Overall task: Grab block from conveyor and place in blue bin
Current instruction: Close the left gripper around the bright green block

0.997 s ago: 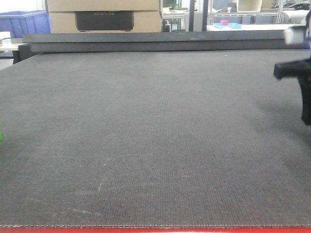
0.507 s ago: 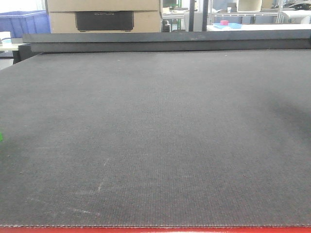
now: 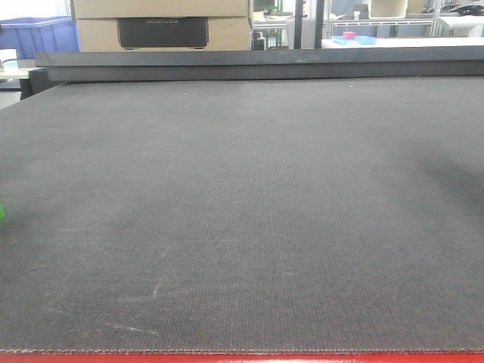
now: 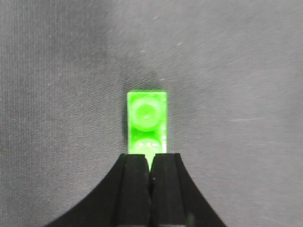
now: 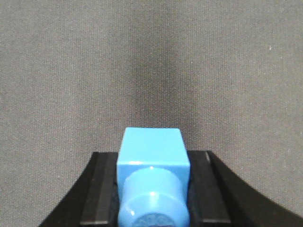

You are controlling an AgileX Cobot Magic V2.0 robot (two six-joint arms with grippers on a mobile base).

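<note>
**Clerk:** Front view, first entry?

**Checker:** Conveyor (image 3: 242, 212): a dark grey woven belt filling the frame, with a red edge along the bottom. Blue bin (image 3: 38, 34): beyond the far left corner. Cardboard box (image 3: 162, 23): beside that bin. Green sliver (image 3: 1, 213): at the left border, too little showing to identify.

**Clerk:** Left wrist view?

**Checker:** Left gripper (image 4: 150, 158): black fingers (image 4: 135, 189) drawn almost together with only a thin slit between them, holding nothing, with a green block (image 4: 147, 123) beyond them. The block is translucent, shows two round studs to the camera, and lies past the fingertips on the conveyor.

**Clerk:** Right wrist view?

**Checker:** Right gripper (image 5: 152, 158): fingers (image 5: 102, 189) held apart by the width of a blue block (image 5: 152, 146), one on each side and clamped against it. The block sits between the fingers with one round stud toward the camera, its far end just past the fingertips. Grey conveyor lies beyond, with a soft shadow (image 5: 151, 85) ahead of the fingertips.
</note>
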